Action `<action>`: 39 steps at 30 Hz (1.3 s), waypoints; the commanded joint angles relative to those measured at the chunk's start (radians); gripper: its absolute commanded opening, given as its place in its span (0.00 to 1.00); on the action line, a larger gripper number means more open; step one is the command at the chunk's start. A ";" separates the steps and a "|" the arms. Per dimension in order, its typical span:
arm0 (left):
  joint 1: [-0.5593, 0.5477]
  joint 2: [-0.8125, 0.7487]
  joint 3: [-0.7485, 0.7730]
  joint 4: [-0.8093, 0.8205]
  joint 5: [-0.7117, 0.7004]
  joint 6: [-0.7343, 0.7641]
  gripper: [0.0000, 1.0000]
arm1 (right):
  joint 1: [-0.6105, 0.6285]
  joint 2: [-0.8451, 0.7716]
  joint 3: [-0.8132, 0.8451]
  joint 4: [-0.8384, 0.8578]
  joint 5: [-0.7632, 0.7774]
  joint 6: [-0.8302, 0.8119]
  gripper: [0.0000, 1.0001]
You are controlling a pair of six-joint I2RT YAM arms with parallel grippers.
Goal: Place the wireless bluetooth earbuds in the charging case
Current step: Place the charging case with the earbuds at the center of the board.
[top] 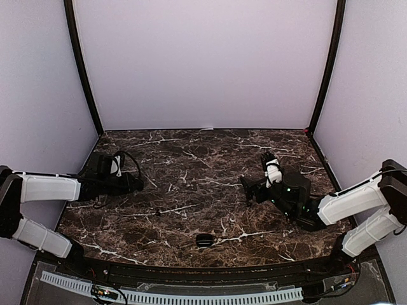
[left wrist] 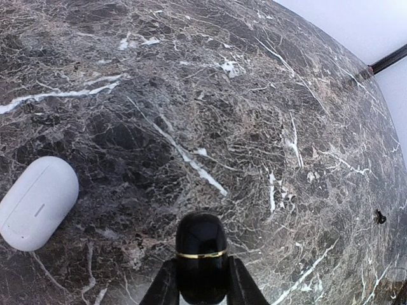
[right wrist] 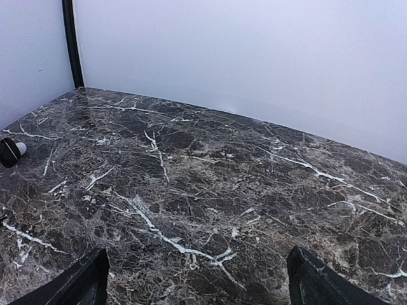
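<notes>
From above, the left pincer (top: 133, 184) lies low over the left part of the dark marble bench (top: 191, 159). One tiny black earbud (top: 158, 212) sits on the bench a little to the right of that pincer and nearer the front edge, apart from it. Further right of the pincer, close to the front edge, rests a dark oval case (top: 204, 239). Well to the right of the left pincer, the right pincer (top: 258, 176) is spread wide with nothing in it. In the left wrist view, the left pincer (left wrist: 201, 264) is clamped narrowly on a black charging case (left wrist: 201, 244). This case is glossy and rounded, with a thin gold band across it, and its lid looks closed. Left of the pincer a smooth white case (left wrist: 35, 202), pill-shaped and closed, lies flat on the bench (left wrist: 210, 108). Far to the pincer's right the earbud (left wrist: 379, 217) shows as a small black speck. In the right wrist view, the right pincer's fingers (right wrist: 82, 283) stand far apart at the bottom corners, with only veined marble bench (right wrist: 191, 190) between them.
</notes>
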 commanded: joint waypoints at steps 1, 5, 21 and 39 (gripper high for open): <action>0.025 0.018 0.011 -0.005 0.029 0.009 0.00 | -0.007 -0.001 0.023 0.010 -0.015 0.005 0.97; 0.037 0.072 0.037 0.002 0.062 0.020 0.00 | -0.007 0.010 0.030 0.011 -0.016 0.001 0.97; 0.057 0.229 0.123 0.030 0.101 0.065 0.06 | -0.007 0.029 0.038 0.008 -0.018 -0.004 0.97; 0.062 0.283 0.170 0.000 0.085 0.098 0.22 | -0.007 0.040 0.045 0.002 -0.019 -0.011 0.97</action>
